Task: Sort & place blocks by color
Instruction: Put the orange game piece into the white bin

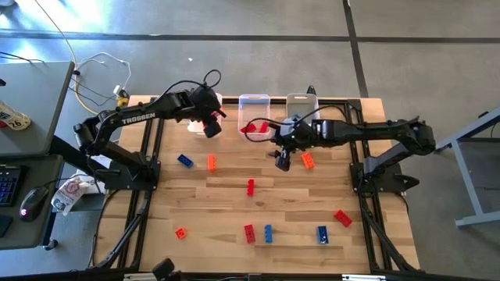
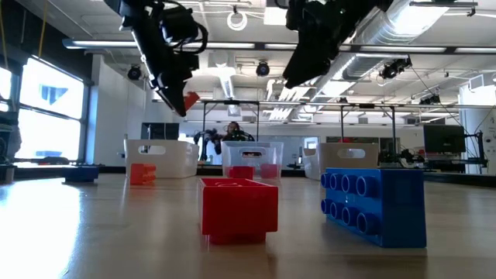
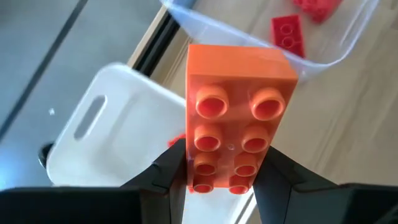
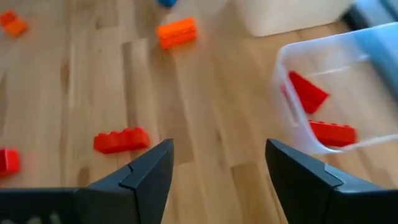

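Sorting partly done: left gripper (image 3: 217,180) clamped on an orange block (image 3: 239,118) beyond its fingertips, over the left bin (image 3: 99,134); right gripper (image 4: 217,168) wide, empty; two red blocks (image 4: 320,115) binned; about ten blocks (image 1: 250,232) remained loose.

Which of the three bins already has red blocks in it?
The middle bin: red blocks lie inside it, between the left bin, under the left gripper, and the right bin.
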Controlling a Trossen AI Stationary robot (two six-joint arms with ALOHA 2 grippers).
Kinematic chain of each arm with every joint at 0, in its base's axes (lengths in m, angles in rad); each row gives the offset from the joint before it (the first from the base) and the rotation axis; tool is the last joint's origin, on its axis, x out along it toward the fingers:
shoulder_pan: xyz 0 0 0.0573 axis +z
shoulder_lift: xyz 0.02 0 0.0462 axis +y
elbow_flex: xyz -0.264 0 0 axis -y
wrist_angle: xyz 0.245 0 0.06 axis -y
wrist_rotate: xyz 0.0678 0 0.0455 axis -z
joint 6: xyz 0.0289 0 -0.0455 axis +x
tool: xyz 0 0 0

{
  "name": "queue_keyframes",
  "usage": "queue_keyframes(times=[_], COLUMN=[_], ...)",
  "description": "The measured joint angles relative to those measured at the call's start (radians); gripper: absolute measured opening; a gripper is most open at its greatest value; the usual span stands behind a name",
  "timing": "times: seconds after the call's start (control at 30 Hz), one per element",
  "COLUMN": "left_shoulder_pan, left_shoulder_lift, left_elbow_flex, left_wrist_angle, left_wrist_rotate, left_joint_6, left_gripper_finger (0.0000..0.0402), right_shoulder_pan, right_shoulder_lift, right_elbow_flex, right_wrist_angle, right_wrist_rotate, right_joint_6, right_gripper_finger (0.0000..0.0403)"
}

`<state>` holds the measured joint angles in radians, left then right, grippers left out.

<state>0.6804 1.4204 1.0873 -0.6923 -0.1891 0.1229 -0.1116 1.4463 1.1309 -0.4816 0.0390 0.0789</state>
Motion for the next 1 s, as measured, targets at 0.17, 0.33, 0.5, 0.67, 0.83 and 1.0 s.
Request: queue_keyframes(times=[0.17, 0.33, 0.5, 0.67, 0.83, 1.0], left_shoulder_pan=[0.056, 0.1, 0.126, 0.148, 0.166, 0.181], left_shoulder_lift=[0.001, 0.027, 0.08, 0.133, 0.159, 0.192], left_elbow_flex=[-0.013, -0.013, -0.013, -0.013, -0.013, -0.013], left_wrist_angle=[-0.026, -0.046, -0.049, -0.048, -0.047, -0.045], left_wrist_rotate=[0.014, 0.024, 0.021, 0.029, 0.031, 0.041], left_joint_6=[-0.088, -0.203, -0.217, -0.209, -0.209, -0.207], left_gripper_finger=[0.0117, 0.0117, 0.0117, 0.0117, 0.0117, 0.0117], right_shoulder_pan=[0.0, 0.0, 0.007, 0.017, 0.016, 0.016], right_shoulder_lift=[0.05, 0.096, 0.123, 0.131, 0.131, 0.155], right_elbow_flex=[0.0, 0.0, 0.0, 0.0, 0.0, 0.0], right_wrist_angle=[0.032, 0.093, 0.128, 0.178, 0.243, 0.294], right_wrist_rotate=[-0.058, -0.077, -0.077, -0.095, -0.153, -0.243], right_joint_6=[-0.126, -0.123, -0.137, -0.216, -0.224, -0.318], right_gripper_finger=[0.0238, 0.0237, 0.0237, 0.0236, 0.0236, 0.0236])
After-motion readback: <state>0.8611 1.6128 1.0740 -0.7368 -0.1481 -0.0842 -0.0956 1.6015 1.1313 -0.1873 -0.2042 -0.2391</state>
